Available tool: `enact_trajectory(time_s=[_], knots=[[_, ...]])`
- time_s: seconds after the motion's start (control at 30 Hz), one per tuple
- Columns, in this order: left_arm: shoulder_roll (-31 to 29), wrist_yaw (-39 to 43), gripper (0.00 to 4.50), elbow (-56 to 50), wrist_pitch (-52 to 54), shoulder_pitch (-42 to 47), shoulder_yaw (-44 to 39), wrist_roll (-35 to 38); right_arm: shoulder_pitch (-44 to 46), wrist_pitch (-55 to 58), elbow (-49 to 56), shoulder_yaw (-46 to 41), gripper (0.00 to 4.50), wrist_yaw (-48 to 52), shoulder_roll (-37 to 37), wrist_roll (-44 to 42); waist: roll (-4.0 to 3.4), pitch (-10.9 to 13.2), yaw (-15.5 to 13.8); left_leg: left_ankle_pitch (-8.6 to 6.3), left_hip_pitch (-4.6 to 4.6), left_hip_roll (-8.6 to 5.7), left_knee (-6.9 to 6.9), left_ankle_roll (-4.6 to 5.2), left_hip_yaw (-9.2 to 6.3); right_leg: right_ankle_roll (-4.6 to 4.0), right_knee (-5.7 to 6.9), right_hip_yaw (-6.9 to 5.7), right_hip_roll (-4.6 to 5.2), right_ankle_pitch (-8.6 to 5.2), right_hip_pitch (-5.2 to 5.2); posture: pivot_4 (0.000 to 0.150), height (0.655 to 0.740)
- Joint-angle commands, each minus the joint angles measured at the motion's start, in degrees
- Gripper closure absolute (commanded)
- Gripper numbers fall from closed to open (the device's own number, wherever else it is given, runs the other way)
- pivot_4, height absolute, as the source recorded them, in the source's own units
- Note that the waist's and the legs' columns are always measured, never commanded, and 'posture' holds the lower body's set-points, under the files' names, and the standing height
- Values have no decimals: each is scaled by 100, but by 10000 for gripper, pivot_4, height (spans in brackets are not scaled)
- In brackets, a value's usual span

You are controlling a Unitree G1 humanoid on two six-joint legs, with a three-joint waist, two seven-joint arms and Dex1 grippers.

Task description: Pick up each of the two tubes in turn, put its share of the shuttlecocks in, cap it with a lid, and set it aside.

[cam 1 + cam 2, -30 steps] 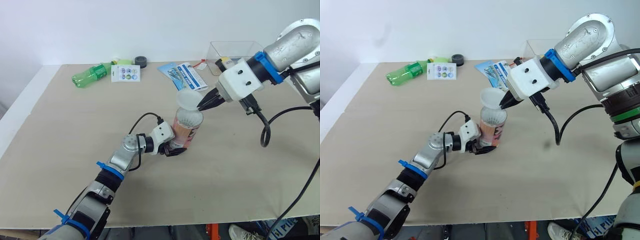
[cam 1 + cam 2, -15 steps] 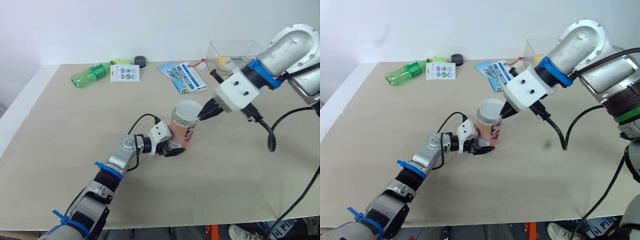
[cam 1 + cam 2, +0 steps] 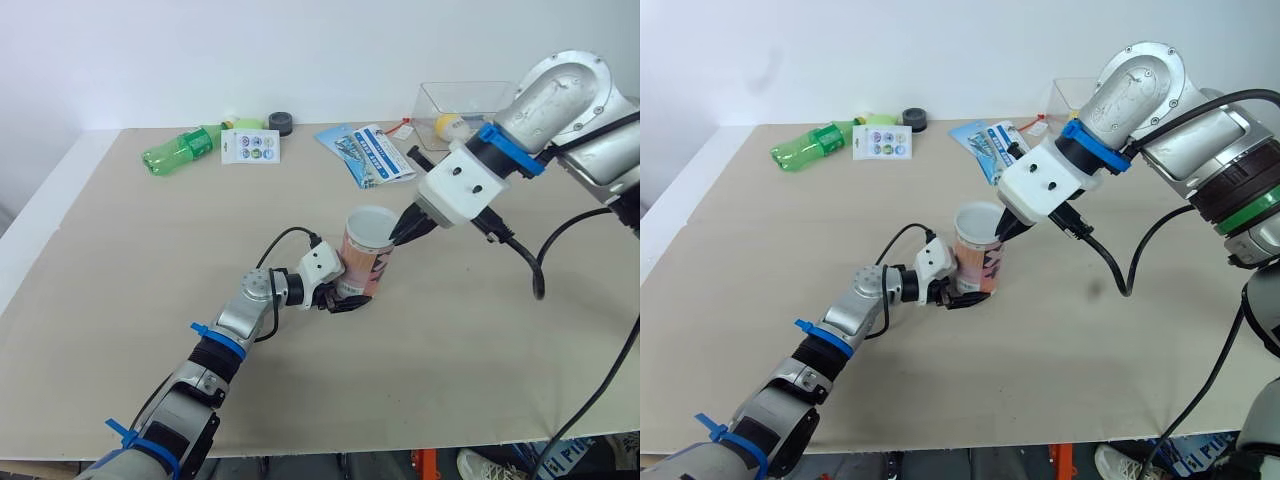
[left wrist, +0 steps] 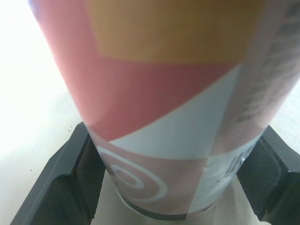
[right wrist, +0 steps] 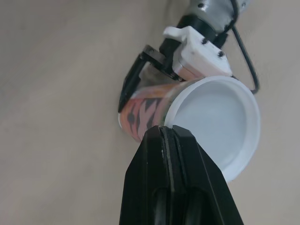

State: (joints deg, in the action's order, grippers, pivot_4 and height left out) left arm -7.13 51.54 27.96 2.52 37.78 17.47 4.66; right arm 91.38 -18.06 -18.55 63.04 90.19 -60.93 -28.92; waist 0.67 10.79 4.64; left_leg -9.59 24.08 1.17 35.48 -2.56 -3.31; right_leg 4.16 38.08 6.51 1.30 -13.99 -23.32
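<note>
Left tool (image 3: 343,297): closed on the lower part of the tube (image 3: 362,268), one finger on each side. Tube stands on the surface (image 3: 150,260), near its middle. White lid (image 3: 372,224) sits at the tube's mouth. Right tool (image 3: 402,236): closed, pinching the lid's rim. Clear bin (image 3: 470,100) at the surface's back right corner.

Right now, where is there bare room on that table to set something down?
Bare table lies left of the tube, from the green bottle to the near edge, and right of it toward the near edge. Crowded: the far edge, with card, black roll, leaflet and clear box.
</note>
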Motion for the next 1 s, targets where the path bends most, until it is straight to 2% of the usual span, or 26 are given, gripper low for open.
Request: enact_trajectory(time_s=[0.03, 0.3, 0.4, 0.43, 0.53, 0.63, 0.73, 0.87, 1.0], knots=[[-66, -113, 8773, 201, 184, -169, 30, -167, 248, -71, 14, -24, 44526, 231, -8, -152, 0, 0, 0, 0, 0, 0, 0, 0, 0, 0, 0, 0, 0, 0, 0, 1500, 7400], [-49, -146, 8773, 185, 200, -167, 14, -147, 338, -91, -126, 155, 44526, 231, 32, -84, 0, 0, 0, 0, 0, 0, 1, 0, 1, 1, 0, 0, 1, 1, 0, 1500, 7400], [-45, -145, 8773, 176, 215, -172, 18, -141, 362, -59, -137, 184, 36069, 231, 38, -106, 0, 0, -1, 0, 0, 0, 1, 0, 0, 0, 0, 0, 0, 1, 0, 1500, 7400], [-45, -143, 8773, 169, 224, -177, 19, -138, 358, -84, -156, 170, 30072, 231, 49, -93, 0, 0, -1, 0, 0, 0, 2, 0, 0, 0, 0, 0, 1, 1, 0, 1500, 7400], [-49, -143, 8773, 151, 245, -193, 18, -132, 339, -100, -165, 99, 17844, 231, 60, -114, 0, 0, -1, 0, 0, -1, 2, 0, 0, 1, 0, 0, 1, 2, 0, 1500, 7400], [-48, -149, 8773, 144, 259, -200, 15, -127, 361, -17, -98, 48, 17844, 231, 1, -172, 0, 0, -1, 0, 0, 0, 2, 0, 0, 1, 0, 0, 0, 2, 0, 1500, 7400], [-49, -151, 8773, 145, 258, -203, 15, -125, 317, 555, 79, -275, 17844, 231, -40, -757, 0, 0, -1, 0, 0, 0, 2, 0, 0, 1, 0, 0, 1, 2, 0, 1500, 7400], [-58, -147, 8773, 156, 253, -194, -9, -108, 0, 1543, -82, -1087, 17844, 231, 80, -1383, 5, -3, -2, 0, 1, 0, 1, 0, -2, 0, 0, 0, 1, 1, 1, 1500, 7400], [-89, -129, 8773, 166, 231, -220, -26, -104, -587, 2562, -817, -2376, 17844, 130, 558, -1478, 16, -9, 1, 0, -4, 2, 6, 0, -1, -4, 0, -2, 0, 6, 7, 1500, 7400]])
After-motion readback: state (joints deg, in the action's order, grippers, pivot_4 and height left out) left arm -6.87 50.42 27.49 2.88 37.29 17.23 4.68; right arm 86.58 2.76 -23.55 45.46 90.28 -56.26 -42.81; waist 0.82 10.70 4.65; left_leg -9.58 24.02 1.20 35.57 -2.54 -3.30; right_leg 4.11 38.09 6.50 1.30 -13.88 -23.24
